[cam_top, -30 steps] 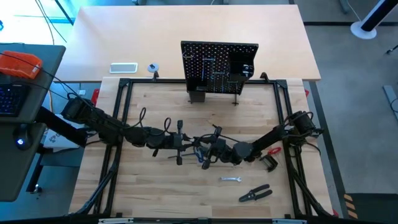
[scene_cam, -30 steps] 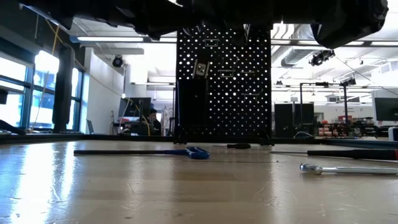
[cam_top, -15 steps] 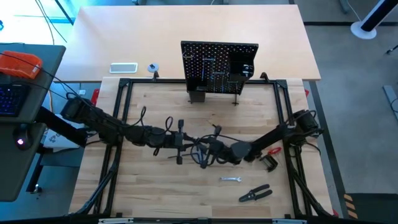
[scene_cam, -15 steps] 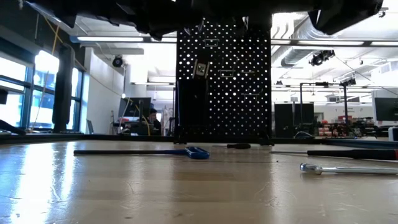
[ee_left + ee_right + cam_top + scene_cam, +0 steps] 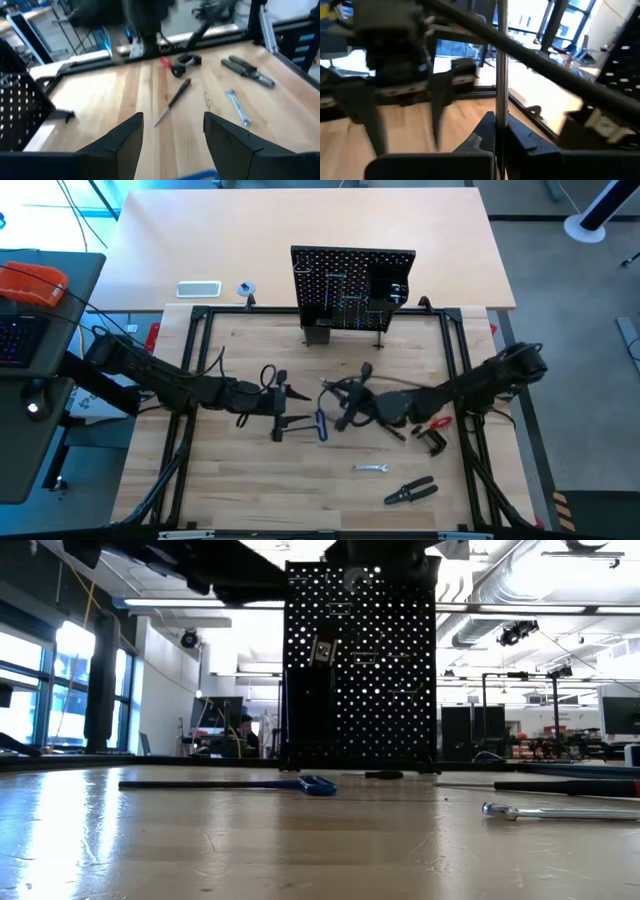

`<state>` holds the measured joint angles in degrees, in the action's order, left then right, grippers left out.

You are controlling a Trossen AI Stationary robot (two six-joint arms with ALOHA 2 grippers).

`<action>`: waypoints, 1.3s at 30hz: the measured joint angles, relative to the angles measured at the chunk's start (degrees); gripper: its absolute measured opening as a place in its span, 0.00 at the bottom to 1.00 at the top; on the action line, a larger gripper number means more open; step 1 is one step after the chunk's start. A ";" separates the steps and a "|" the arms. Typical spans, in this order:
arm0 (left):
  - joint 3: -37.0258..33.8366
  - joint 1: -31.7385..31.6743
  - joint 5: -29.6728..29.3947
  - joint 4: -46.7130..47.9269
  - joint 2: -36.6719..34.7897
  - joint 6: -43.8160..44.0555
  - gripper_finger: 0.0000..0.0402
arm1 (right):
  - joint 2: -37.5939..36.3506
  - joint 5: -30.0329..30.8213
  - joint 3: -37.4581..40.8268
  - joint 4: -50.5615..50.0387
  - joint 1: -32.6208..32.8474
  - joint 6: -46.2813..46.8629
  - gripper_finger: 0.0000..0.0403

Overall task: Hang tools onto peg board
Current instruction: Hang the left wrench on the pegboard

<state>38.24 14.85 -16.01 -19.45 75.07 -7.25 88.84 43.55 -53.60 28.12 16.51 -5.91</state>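
Right tool (image 5: pixel 497 135) pinching thin silver rod (image 5: pixel 320 424), mid-table

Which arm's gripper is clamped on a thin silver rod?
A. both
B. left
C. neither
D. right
D: the right gripper has its dark fingers shut on the thin silver rod, while the left gripper stands open over the wooden table.

The left arm reaches in from the desk's left edge, its left claw (image 5: pixel 292 409) with fingers (image 5: pixel 120 142) spread apart. The right claw (image 5: pixel 347 412), near mid-desk, is clamped tight.
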 joint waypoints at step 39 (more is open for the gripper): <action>-0.09 4.85 -0.63 -2.43 7.39 5.19 0.49 | -21.77 -50.52 0.11 -48.85 -37.05 -2.49 0.00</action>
<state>38.15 19.70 -16.64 -21.88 82.46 -2.07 67.07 -6.96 -53.49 -20.74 -20.54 -8.40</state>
